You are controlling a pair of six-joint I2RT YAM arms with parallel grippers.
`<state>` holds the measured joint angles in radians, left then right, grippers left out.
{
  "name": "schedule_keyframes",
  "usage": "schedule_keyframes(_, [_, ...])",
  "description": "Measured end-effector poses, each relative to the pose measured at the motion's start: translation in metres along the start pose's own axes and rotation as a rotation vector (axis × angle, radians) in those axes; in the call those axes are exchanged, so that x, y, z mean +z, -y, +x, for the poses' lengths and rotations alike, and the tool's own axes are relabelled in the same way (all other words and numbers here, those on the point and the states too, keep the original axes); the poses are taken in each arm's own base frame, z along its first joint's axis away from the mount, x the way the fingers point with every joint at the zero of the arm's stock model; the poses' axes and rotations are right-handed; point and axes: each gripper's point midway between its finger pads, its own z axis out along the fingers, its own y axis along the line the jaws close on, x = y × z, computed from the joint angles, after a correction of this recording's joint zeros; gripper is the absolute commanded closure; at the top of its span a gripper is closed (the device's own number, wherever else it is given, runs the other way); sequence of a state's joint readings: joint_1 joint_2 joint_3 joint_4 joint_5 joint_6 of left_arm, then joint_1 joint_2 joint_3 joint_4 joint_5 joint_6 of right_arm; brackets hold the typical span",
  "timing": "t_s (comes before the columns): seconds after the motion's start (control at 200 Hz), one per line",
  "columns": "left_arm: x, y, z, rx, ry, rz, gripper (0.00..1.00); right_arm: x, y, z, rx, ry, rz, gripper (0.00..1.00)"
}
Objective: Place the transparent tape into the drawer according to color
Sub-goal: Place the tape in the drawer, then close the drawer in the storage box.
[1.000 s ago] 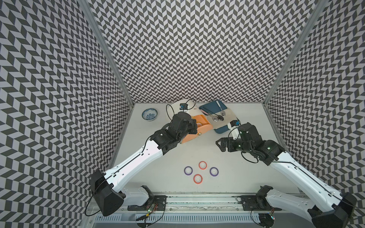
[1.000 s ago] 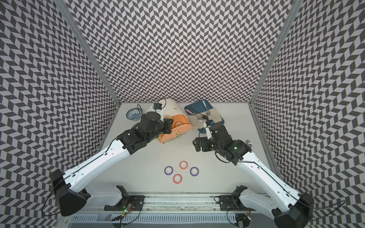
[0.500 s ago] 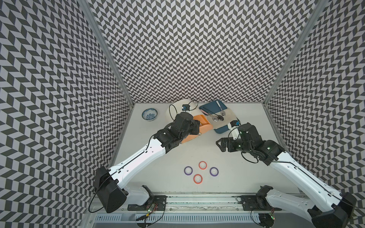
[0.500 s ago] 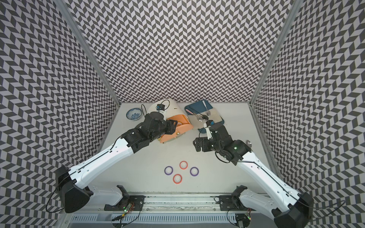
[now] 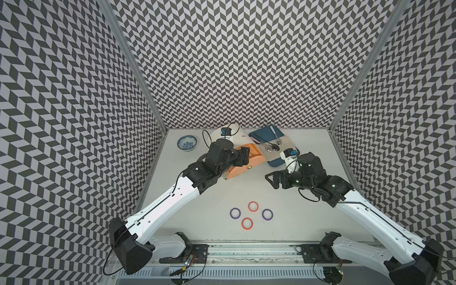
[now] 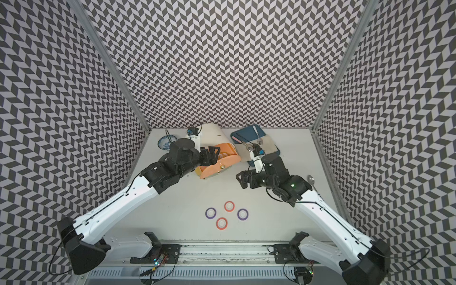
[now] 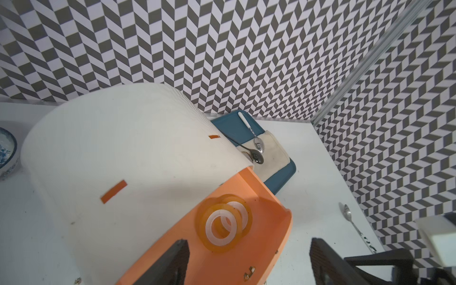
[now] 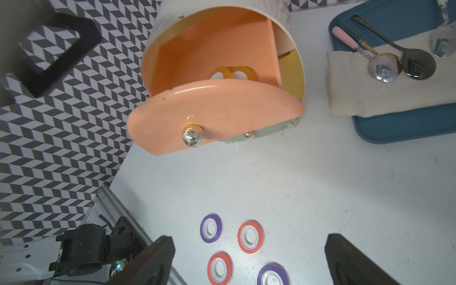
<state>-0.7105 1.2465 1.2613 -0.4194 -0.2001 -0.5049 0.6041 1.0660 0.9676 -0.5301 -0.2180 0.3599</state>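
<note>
Left tool [image 7: 248, 244] spread wide, empty, above open orange plastic drawer [image 7: 271, 217]; two yellow-rimmed tape rings [image 7: 234, 225] inside, seemingly overlapping. Lift straight, clear drawer wall. Right tool [image 8: 248, 239] wide, empty.

Smooth glossy orange plastic drawer [image 8: 214, 108] ahead of the right gripper [image 5: 272, 179], shiny faceted knob [image 8: 193, 139], matt finely textured white shell [image 7: 111, 148], translucent glossy yellow tape rolls [image 7: 201, 224], mirror-polished metal spoons [image 8: 383, 67], matt cream cloth [image 8: 385, 98], smooth blue plastic tray [image 8: 404, 128], glazed bowl [image 5: 181, 145]

Perhaps two yellow rings [image 8: 223, 69] in drawer [image 8: 214, 111]
</note>
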Motion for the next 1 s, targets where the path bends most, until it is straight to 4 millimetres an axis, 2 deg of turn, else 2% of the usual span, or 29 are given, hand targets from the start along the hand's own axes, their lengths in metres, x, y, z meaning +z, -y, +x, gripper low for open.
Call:
schedule_keyframes(0.12, [-0.011,-0.024,-0.024,-0.043,0.053,-0.019,0.14,0.005,-0.014,-0.01,-0.042,0.048,-0.044,0.06])
schedule_keyframes(0.21, [-0.01,-0.056,-0.035,-0.086,0.079,-0.046,0.09,0.01,-0.026,-0.016,-0.085,0.087,-0.069,0.11])
schedule_keyframes(0.34, [0.004,-0.099,-0.03,-0.139,0.045,-0.081,0.01,0.02,-0.037,-0.023,-0.136,0.131,-0.07,0.14])
schedule_keyframes(0.396, [0.013,-0.109,-0.025,-0.155,0.016,-0.077,0.0,0.026,-0.04,-0.024,-0.154,0.143,-0.062,0.14])
schedule_keyframes(0.596, [0.042,-0.123,-0.003,-0.184,-0.087,-0.045,0.0,0.042,-0.05,-0.023,-0.207,0.173,-0.029,0.18])
schedule_keyframes(1.001, [0.058,-0.138,0.011,-0.206,-0.133,-0.022,0.01,0.071,-0.049,-0.022,-0.221,0.212,0.038,0.27])
